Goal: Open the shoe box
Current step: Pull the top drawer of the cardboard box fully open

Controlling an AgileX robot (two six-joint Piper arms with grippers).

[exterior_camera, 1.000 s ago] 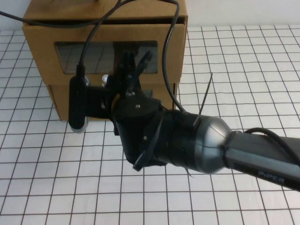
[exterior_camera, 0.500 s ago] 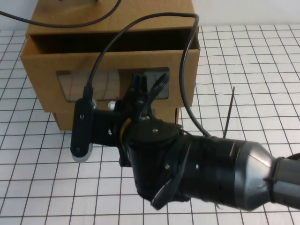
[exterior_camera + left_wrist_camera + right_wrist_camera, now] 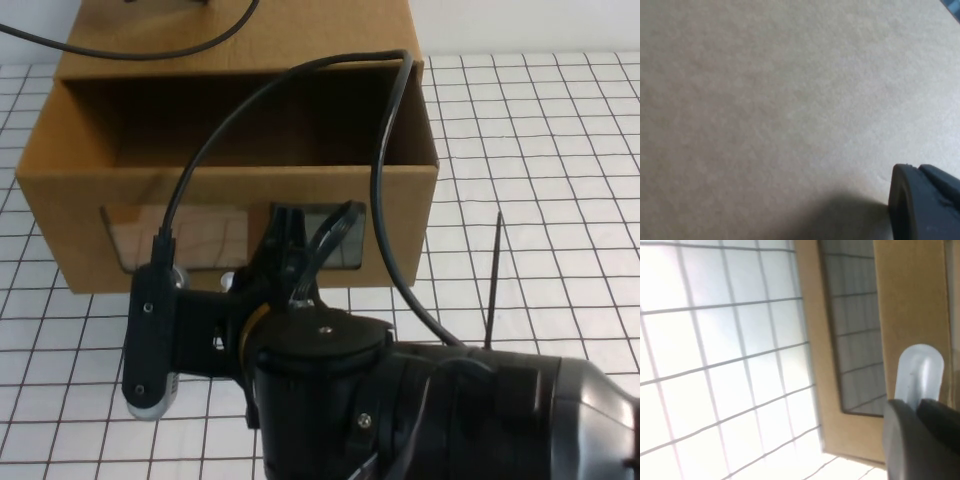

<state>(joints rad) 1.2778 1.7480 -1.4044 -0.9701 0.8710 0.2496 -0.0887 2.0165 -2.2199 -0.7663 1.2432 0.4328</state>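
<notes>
The brown cardboard shoe box [image 3: 300, 30] stands at the back of the table, and its drawer [image 3: 60, 230] is pulled well out toward me. The drawer's hollow inside shows dark. A clear window [image 3: 180, 235] is set in its front panel [image 3: 910, 300]. My right gripper [image 3: 305, 235] is at the middle of that front panel, shut on a translucent white pull tab [image 3: 919, 367], which sticks out past the fingertips of the right gripper [image 3: 917, 405]. My left gripper [image 3: 915, 167] hovers close over the plain cardboard top [image 3: 765, 100], fingers together.
The white gridded table [image 3: 540, 150] spreads to the right of the box. A black cable [image 3: 385, 200] loops over the drawer's right corner. The right arm's wrist camera [image 3: 150, 340] hangs left of the gripper, and a thin black tie [image 3: 493, 280] sticks up on the right.
The drawer has slid steadily out of the box toward me, pulled by the right gripper, which has drawn back and stayed shut on the tab.
</notes>
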